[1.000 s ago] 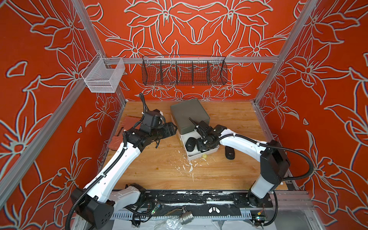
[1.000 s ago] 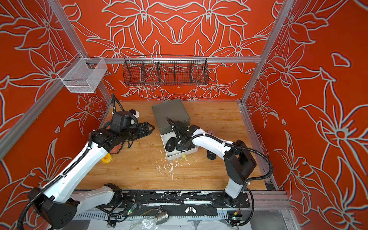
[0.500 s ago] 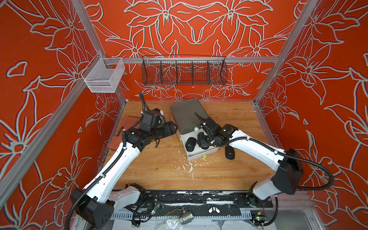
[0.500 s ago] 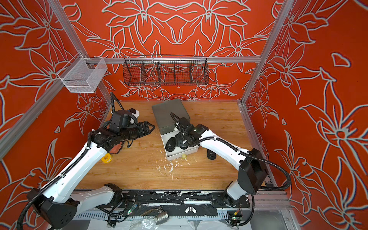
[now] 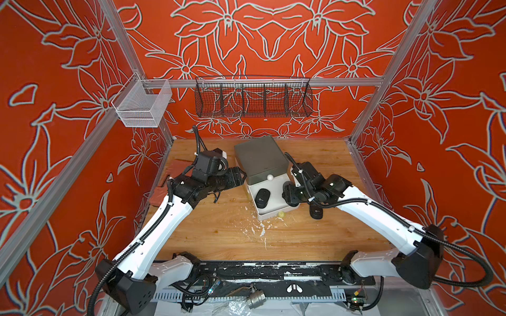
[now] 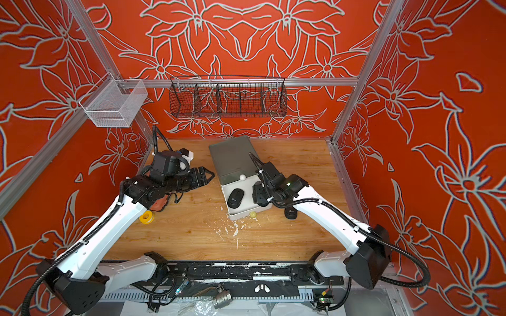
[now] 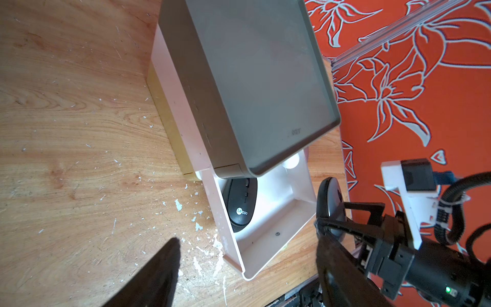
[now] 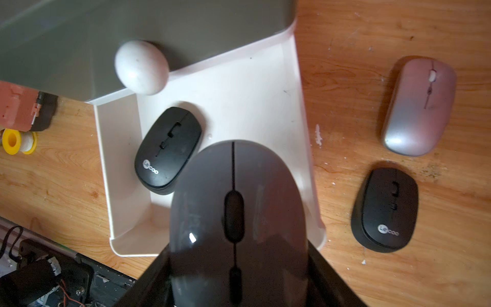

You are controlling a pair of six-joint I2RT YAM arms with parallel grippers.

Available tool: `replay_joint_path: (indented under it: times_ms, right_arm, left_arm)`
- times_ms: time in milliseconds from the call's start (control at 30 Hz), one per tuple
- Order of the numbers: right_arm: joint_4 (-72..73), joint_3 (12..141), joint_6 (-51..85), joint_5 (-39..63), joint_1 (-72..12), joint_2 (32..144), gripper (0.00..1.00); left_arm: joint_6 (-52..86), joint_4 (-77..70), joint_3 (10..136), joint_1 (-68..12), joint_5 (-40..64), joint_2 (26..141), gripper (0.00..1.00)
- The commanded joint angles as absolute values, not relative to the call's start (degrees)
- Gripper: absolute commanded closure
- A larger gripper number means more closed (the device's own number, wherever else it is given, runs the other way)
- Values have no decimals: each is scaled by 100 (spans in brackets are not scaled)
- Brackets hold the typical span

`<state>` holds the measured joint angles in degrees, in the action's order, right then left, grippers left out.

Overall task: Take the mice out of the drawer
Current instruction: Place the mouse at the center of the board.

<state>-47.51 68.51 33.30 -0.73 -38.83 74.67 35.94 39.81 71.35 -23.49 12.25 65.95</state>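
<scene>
Right claw [image 5: 290, 194]: clamped by its two fingers on the sides of the dark grey mouse [image 8: 233, 202], held over the 3 o'clock wall of the drawer [image 5: 269, 216].
Left claw [image 5: 240, 177]: jaws apart and empty, hovering at 9 o'clock of the grey box [image 5: 260, 156], just beside it.
In the drawer: one black mouse [image 5: 262, 197] lies flat along the 9 o'clock side. The left wrist view shows its far end tucked under the box's front edge.
Already out: a second black mouse [image 8: 385, 210] and a pink mouse [image 8: 419, 106] lie on the desk [image 5: 219, 232] at about 3 o'clock of the drawer. In a top view only the black one shows; the arm hides the pink.
Step, as I judge it: carrying the grey mouse across to the desk, with one mouse left to fetch.
Risk, slip: the grey shell looks smooth and domed and is pinched only at its flanks. A quick swing could let it slide free, back into the drawer or onto the black mouse.
Risk, wall: a low sweep towards 3 o'clock could catch the drawer wall and drag the drawer or the box.
Risk, landing: the spot at 3 o'clock is crowded, so setting down blind could knock the two mice there.
Risk, arms: if the left claw goes for the last mouse too early, the two wrists could meet over the drawer.
</scene>
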Motion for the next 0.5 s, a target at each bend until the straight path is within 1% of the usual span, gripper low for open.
replay_joint_path:
  times_ms: [0, 200, 400, 467]
  right_arm:
    - [-5031, 6741, 3042, 51, -3532, 7241, 41]
    - [-5210, 6872, 2371, 180, -2587, 7359, 41]
    - [-5208, 7082, 1851, 118, -1678, 7955, 41]
    - [-5166, 7128, 1709, -96, -1483, 8120, 41]
  left_arm:
    - [3542, 4053, 7329, -2484, 1254, 6688, 22]
    - [3581, 3992, 7440, -2812, 1134, 6868, 22]
    - [3527, 3955, 7526, -3053, 1158, 7042, 22]
    - [3527, 3893, 7487, -3076, 1192, 7025, 22]
